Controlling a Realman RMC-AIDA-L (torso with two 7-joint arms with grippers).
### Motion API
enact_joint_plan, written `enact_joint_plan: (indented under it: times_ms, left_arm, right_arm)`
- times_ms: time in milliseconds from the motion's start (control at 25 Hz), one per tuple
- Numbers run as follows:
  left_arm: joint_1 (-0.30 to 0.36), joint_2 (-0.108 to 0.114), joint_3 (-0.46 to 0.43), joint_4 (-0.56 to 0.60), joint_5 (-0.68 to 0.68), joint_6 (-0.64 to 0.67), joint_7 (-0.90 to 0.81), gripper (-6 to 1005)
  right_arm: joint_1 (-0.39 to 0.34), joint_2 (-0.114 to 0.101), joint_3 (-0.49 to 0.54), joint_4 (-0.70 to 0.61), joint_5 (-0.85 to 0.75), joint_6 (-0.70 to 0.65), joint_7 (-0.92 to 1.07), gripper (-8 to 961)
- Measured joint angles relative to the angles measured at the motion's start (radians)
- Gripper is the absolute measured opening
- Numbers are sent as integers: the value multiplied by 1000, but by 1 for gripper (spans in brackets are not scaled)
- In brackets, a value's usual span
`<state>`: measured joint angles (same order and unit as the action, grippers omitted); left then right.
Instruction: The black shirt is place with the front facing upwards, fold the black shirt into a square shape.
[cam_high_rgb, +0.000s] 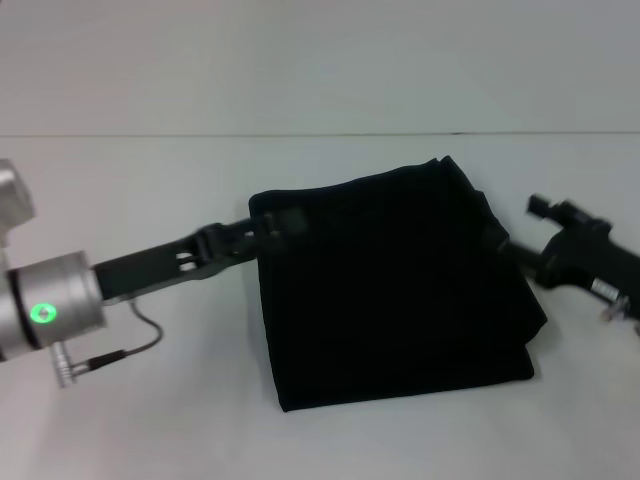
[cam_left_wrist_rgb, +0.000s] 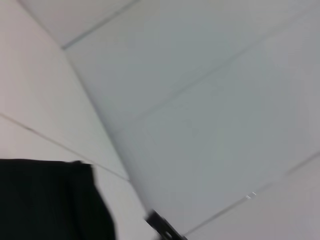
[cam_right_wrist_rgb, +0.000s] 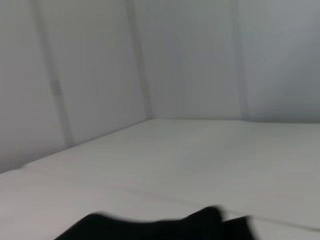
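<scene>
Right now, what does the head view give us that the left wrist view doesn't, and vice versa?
Head view only: the whole black shirt folded into a rough square on the white table, the left end effector at its far left corner, and the right end effector at its right edge. No lettering shows on the shirt.

Left wrist view only: the wall panels behind the table, with their seams, and a small dark part at the picture's lower edge that I cannot identify.

Both: black shirt cloth lying on the white table.

A bare test bench or lab stall — a plain white table (cam_high_rgb: 150, 430) with pale panel walls (cam_right_wrist_rgb: 90, 75) on the far side and no household goods.
</scene>
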<state>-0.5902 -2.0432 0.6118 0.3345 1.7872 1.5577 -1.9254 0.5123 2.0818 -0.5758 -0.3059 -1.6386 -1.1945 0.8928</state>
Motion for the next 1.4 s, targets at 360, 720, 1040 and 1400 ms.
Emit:
enact_joint_plan:
  times_ms: [360,720,1040,1400]
  left_arm:
    - [25,18,-2,6,-1,-6,-28,809]
    - [29,15,-4,7,-8,12,-21,805]
    - [30,12,-3,6,-8,14,-21,801]
    - [26,9,0,3,-8,15,-21,796]
  right_arm:
    - [75,15,-33,82,-74,-11,-8,884]
    - [256,20,-27,192,-69,207,1,885]
    - [319,24,-27,244,-69,331,1,884]
    - [312,23,-21,257,-67,344,11,884]
